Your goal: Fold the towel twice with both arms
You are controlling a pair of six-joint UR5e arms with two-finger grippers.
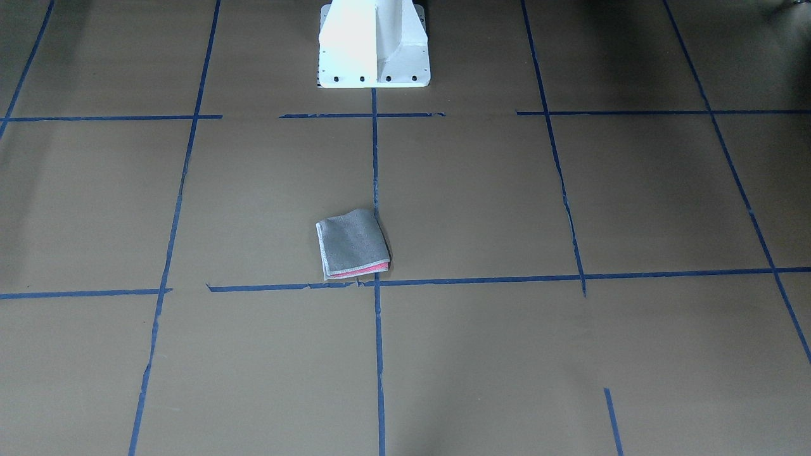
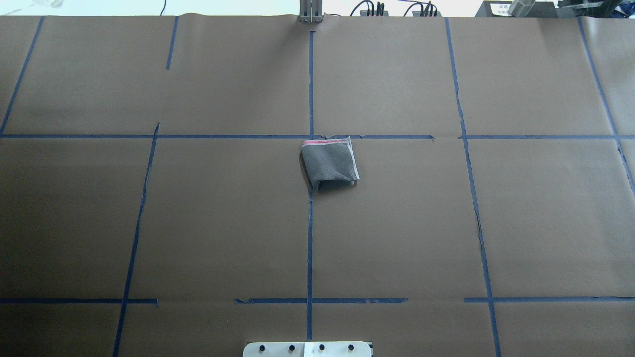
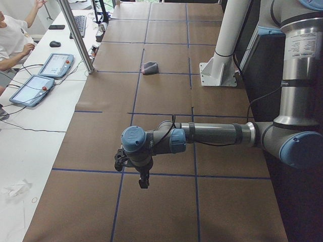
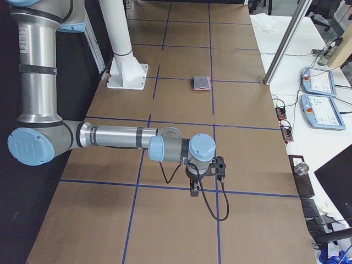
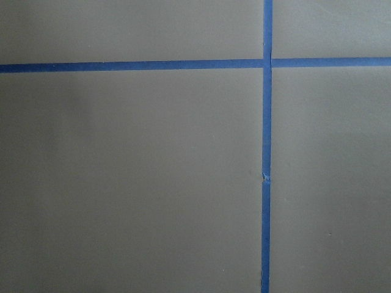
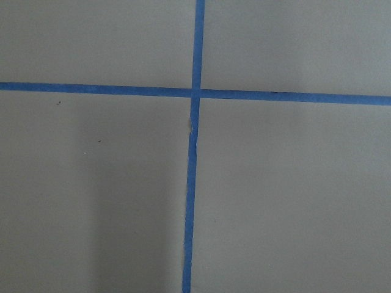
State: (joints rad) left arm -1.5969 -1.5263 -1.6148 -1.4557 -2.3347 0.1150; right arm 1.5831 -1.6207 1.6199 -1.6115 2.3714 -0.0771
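The towel (image 1: pixel 353 244) lies folded into a small square near the table's middle, grey face up, with a pink strip and pale edging along its far edge (image 2: pixel 329 163). It also shows small in the exterior left view (image 3: pixel 150 67) and the exterior right view (image 4: pixel 201 82). Neither arm is near it. My left gripper (image 3: pixel 144 181) hangs over the table's left end, far from the towel; I cannot tell whether it is open or shut. My right gripper (image 4: pixel 194 190) hangs over the right end; I cannot tell its state either. Both wrist views show only brown paper and blue tape.
The white pedestal base (image 1: pixel 374 44) stands at the robot's side of the table. Blue tape lines (image 2: pixel 310 223) grid the brown paper. A metal post (image 3: pixel 75 35) stands at the far edge. A side table holds tablets (image 3: pixel 53 65), and a person (image 3: pixel 10 40) sits there.
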